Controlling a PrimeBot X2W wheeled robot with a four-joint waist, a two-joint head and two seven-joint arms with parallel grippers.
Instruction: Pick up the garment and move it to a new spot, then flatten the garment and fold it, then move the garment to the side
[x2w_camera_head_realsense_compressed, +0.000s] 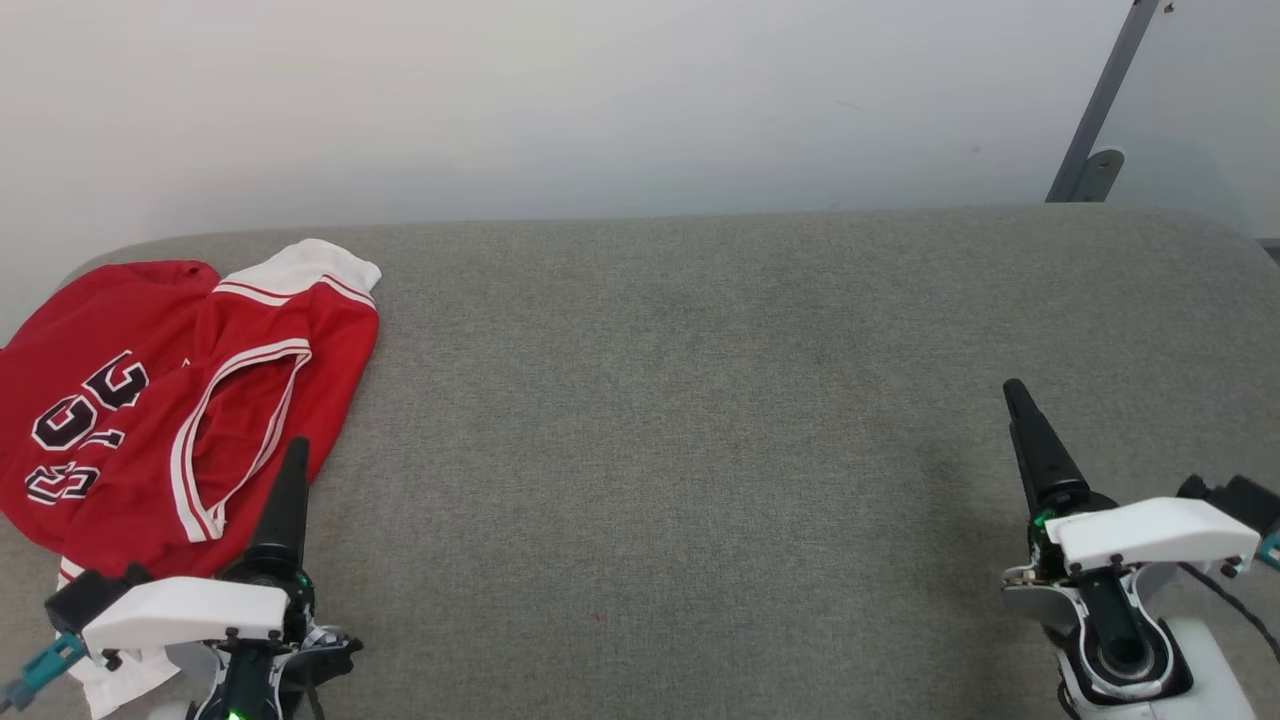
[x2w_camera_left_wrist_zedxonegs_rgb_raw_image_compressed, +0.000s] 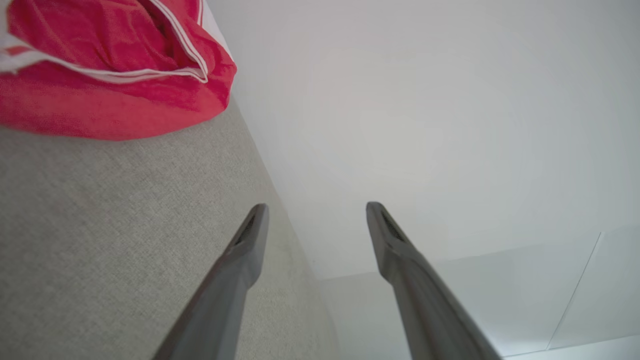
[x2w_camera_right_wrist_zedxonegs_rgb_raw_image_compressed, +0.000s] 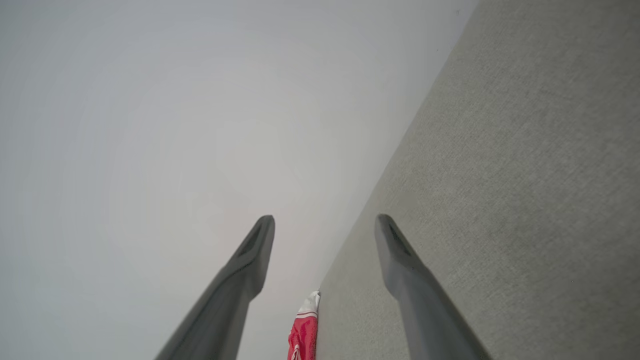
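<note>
The garment (x2w_camera_head_realsense_compressed: 150, 400), a red jersey shirt with white striped trim and black numerals, lies bunched at the far left of the grey fabric-covered table (x2w_camera_head_realsense_compressed: 700, 400). One white sleeve (x2w_camera_head_realsense_compressed: 310, 265) points to the back, and another white part hangs near the front edge under my left wrist. My left gripper (x2w_camera_head_realsense_compressed: 293, 450) hovers at the garment's right edge, open and empty. In the left wrist view the left gripper (x2w_camera_left_wrist_zedxonegs_rgb_raw_image_compressed: 316, 207) is spread wide, with the garment (x2w_camera_left_wrist_zedxonegs_rgb_raw_image_compressed: 100, 75) at the upper left. My right gripper (x2w_camera_head_realsense_compressed: 1015, 392) is far off at the right, open (x2w_camera_right_wrist_zedxonegs_rgb_raw_image_compressed: 325, 218), with the garment (x2w_camera_right_wrist_zedxonegs_rgb_raw_image_compressed: 304, 330) small and distant.
A plain white wall runs behind the table's far edge. A grey metal strut with a bracket (x2w_camera_head_realsense_compressed: 1090, 150) leans at the back right corner. The table's corners are rounded, and bare grey cloth stretches between the two grippers.
</note>
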